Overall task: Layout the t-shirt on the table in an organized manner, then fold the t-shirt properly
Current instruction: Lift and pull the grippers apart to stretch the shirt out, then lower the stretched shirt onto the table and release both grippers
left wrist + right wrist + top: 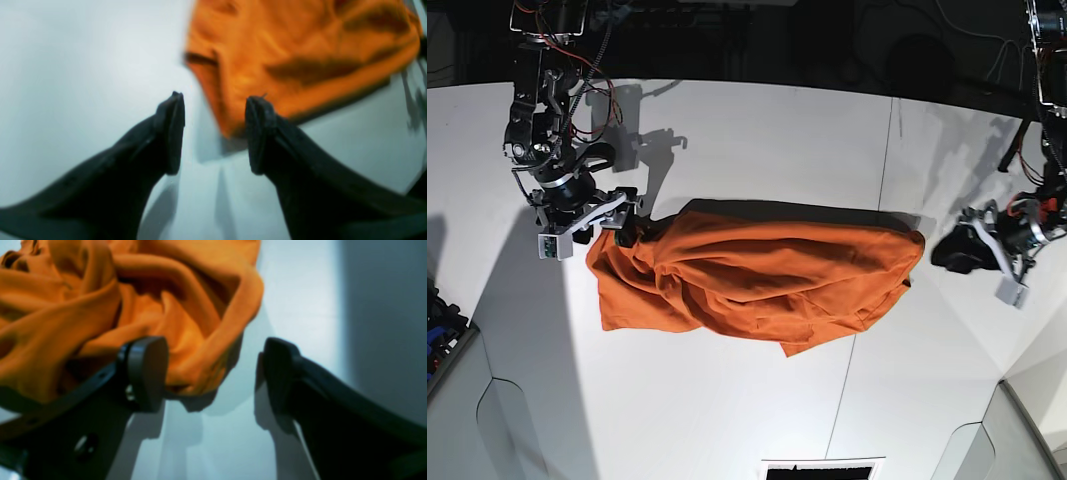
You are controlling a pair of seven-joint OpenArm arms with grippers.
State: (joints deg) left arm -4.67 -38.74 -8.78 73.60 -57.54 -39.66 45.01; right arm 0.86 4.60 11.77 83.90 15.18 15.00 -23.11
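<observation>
Left claw (pixel 215 133) spread beside t-shirt (pixel 300 56).

We see the t-shirt (pixel 300 56) smeared with blur beyond the left fingers (pixel 171 130), its top cut off; no tag shows among its folds.

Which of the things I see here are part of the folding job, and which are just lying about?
Part of the job:
- shirt, orange, crumpled
- table, white, under it
- right end effector, open at the shirt's edge
- left end effector, open, clear of the cloth

Just lying about:
- dark hatch at the table's near edge
- dark clutter beside the table, too small to identify
</observation>
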